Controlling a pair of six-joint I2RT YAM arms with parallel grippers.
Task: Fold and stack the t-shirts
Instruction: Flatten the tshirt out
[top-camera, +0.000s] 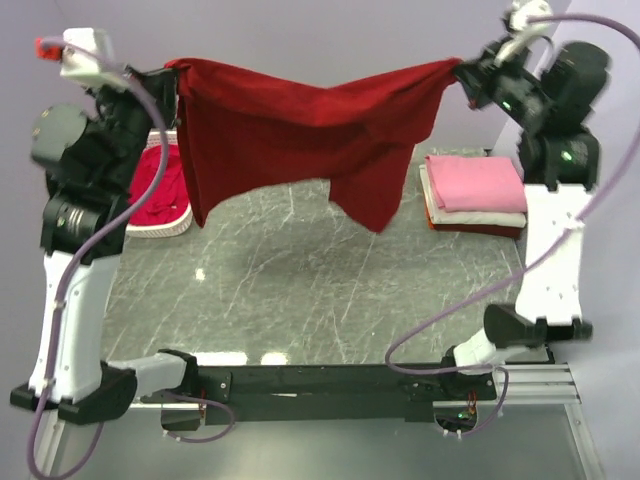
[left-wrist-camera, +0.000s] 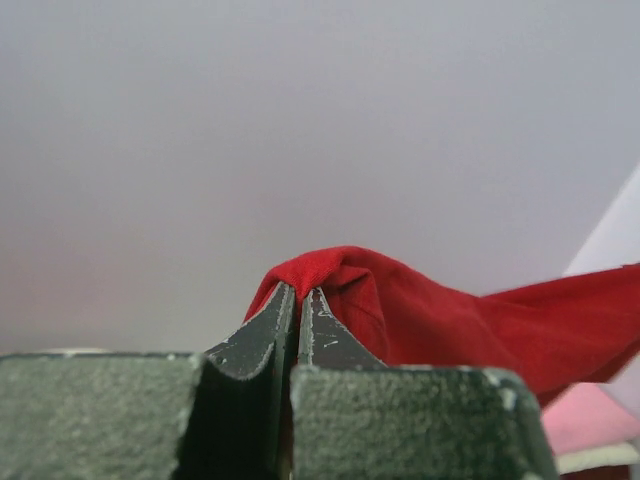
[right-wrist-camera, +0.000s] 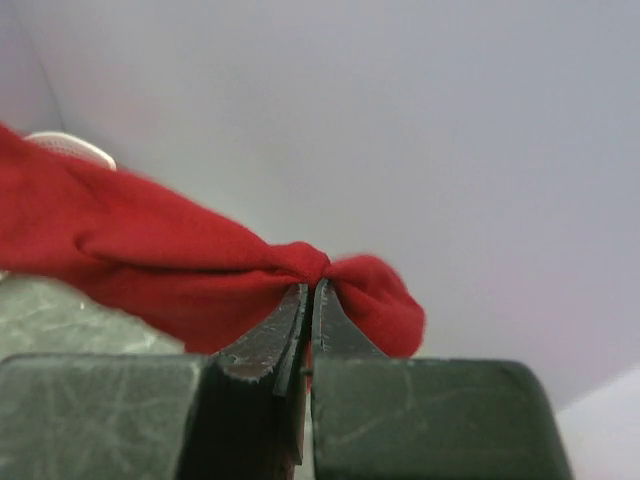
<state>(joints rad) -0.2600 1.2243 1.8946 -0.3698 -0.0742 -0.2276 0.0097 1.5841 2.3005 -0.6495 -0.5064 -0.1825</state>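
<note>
A large dark red t-shirt (top-camera: 300, 135) hangs stretched in the air between both arms, high above the table. My left gripper (left-wrist-camera: 298, 291) is shut on its left corner (left-wrist-camera: 330, 265), up at the far left (top-camera: 170, 75). My right gripper (right-wrist-camera: 311, 285) is shut on the opposite corner (right-wrist-camera: 300, 262), at the far right (top-camera: 462, 72). The cloth sags in the middle and a long flap (top-camera: 375, 205) hangs down right of centre. A folded pink t-shirt (top-camera: 475, 180) tops a white one (top-camera: 478, 217) in a stack at the right. A crimson t-shirt (top-camera: 150, 185) lies in the basket.
A white lattice basket (top-camera: 165, 228) stands at the far left of the grey marbled table (top-camera: 300, 290). The folded stack sits close beside the right arm's white column (top-camera: 555, 250). A pale wall rises behind the table.
</note>
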